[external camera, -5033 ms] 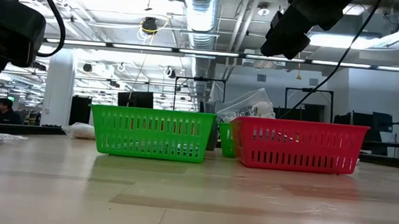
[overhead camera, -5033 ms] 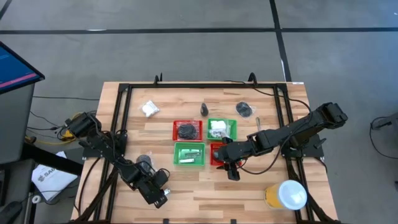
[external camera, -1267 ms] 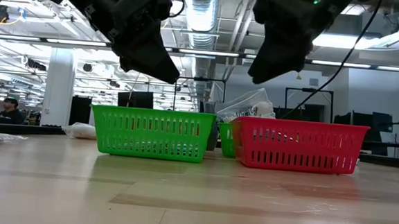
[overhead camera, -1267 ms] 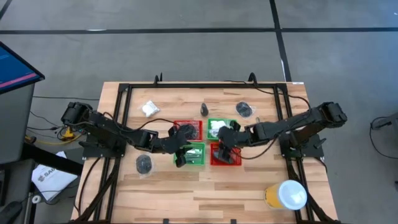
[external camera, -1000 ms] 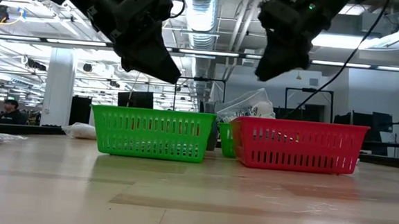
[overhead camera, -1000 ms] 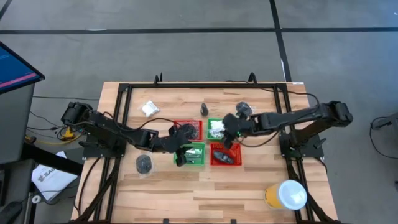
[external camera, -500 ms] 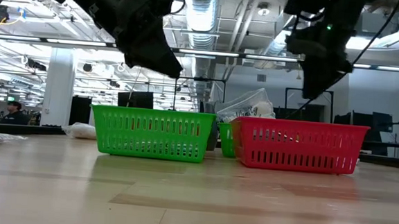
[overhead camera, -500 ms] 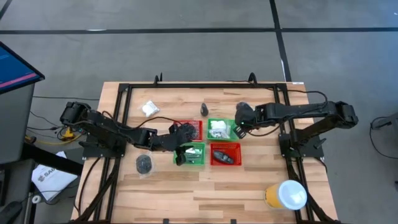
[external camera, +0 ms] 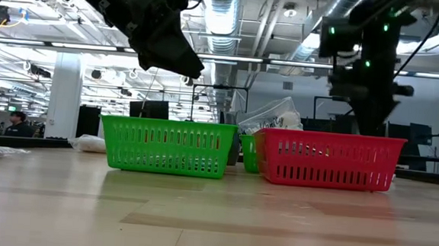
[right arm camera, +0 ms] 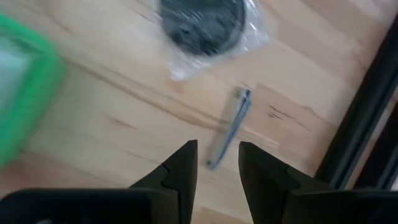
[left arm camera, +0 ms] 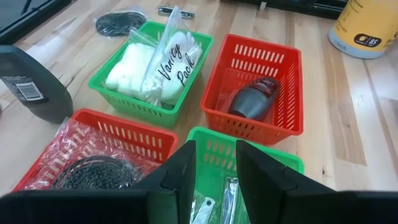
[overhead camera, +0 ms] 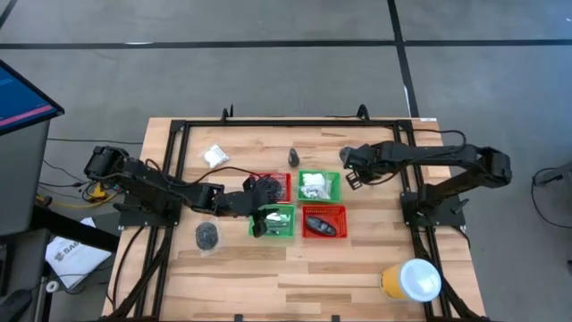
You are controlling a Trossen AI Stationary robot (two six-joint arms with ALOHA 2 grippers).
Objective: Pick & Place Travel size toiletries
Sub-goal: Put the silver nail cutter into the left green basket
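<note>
Right gripper (right arm camera: 217, 163), fingers parted and empty, hovers over a thin silver metal tool (right arm camera: 230, 127) lying on the wood just beside a bagged black coiled piece (right arm camera: 202, 23). Left gripper (left arm camera: 214, 163), jaws likewise apart and empty, hangs above the near green mesh basket (left arm camera: 261, 154) holding silver tools.

Grey concrete floor (overhead camera: 268, 72) around my wooden table (overhead camera: 295, 268), dark seam lines crossing the upper frame. Blue-lit screen (overhead camera: 22, 98) at upper left. Low view: exposed ducts (external camera: 226, 20), strip lights, white column (external camera: 64, 98) at left.
</note>
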